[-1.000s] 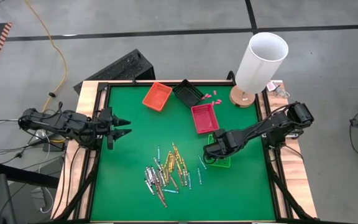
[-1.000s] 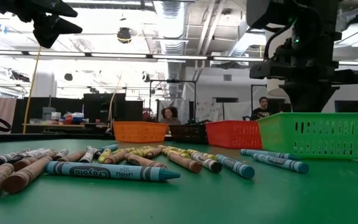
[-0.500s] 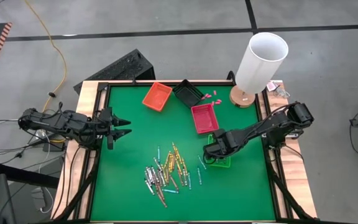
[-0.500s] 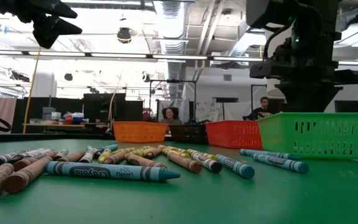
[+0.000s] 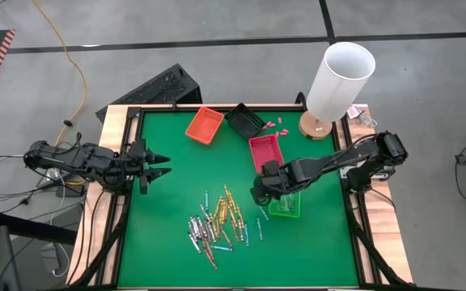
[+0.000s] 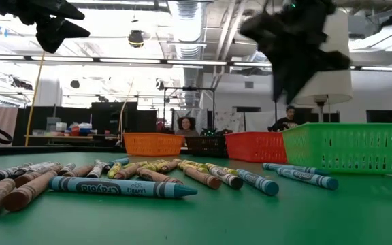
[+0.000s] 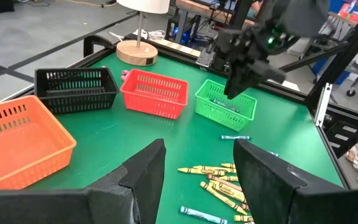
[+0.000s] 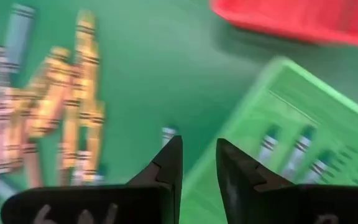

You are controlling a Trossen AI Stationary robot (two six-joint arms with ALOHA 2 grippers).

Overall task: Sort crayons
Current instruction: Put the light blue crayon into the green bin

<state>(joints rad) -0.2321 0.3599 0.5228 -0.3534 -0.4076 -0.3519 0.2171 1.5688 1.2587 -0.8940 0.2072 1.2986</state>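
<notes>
The right gripper (image 5: 257, 196), fingers narrowly parted and empty, hangs over the green basket's (image 5: 285, 208) near edge, between basket and crayon pile (image 5: 217, 225); it seems between picks, so next it must lower onto one loose crayon. Its wrist view shows blue crayons (image 8: 283, 151) lying inside the basket. The left gripper (image 5: 162, 166), open, waits at the table's left side.

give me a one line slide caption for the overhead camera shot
Right gripper, open and empty, hovers beside the green basket; crayons lie scattered on the green table.
</notes>
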